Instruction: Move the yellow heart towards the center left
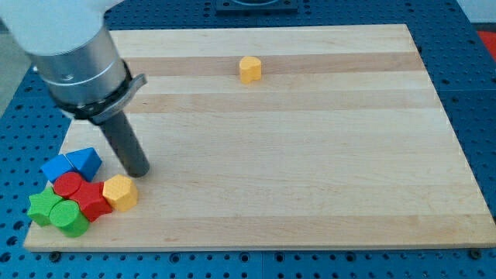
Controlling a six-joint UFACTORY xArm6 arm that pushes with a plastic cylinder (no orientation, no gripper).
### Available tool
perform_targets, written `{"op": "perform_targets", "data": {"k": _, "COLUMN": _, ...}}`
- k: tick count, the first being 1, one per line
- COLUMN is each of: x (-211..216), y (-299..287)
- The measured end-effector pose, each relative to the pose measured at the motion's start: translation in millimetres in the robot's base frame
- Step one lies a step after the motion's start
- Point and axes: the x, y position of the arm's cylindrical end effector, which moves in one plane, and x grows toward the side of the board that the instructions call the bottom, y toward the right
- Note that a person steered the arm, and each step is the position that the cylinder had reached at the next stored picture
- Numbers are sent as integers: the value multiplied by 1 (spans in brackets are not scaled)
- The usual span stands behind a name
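While the pale wooden board [310,155] shows long grain bands and sits on a blue perforated bench [477,46], my arm's metal collar [77,70] narrows into a dark, smooth rod. My tip [139,172] rests on the board near the view's lower left, just above a yellow block and right of the blue ones. It is a bare rod end with nothing to open or close, and it holds nothing.

Two yellow blocks are in view. One [249,69], small and rounded, stands alone near the view's top centre, well apart from everything else. The other [120,191] is chunky and six-sided and sits at the right edge of the lower-left cluster, touching a red block. The one standing alone is the heart.

That cluster packs together two blue blocks (a cube [58,167] and a triangle [85,161]), two red blocks [81,194] and two green blocks [58,213], matte and smooth-faced.
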Motion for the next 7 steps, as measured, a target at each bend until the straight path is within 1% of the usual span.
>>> {"op": "perform_targets", "data": {"k": 1, "x": -23, "y": 70}}
{"op": "perform_targets", "data": {"k": 2, "x": -50, "y": 154}}
{"op": "perform_targets", "data": {"k": 3, "x": -88, "y": 236}}
{"op": "perform_targets", "data": {"k": 4, "x": -158, "y": 271}}
{"op": "perform_targets", "data": {"k": 5, "x": -219, "y": 266}}
{"op": "perform_targets", "data": {"k": 6, "x": -230, "y": 207}}
{"op": "perform_targets", "data": {"k": 7, "x": -209, "y": 138}}
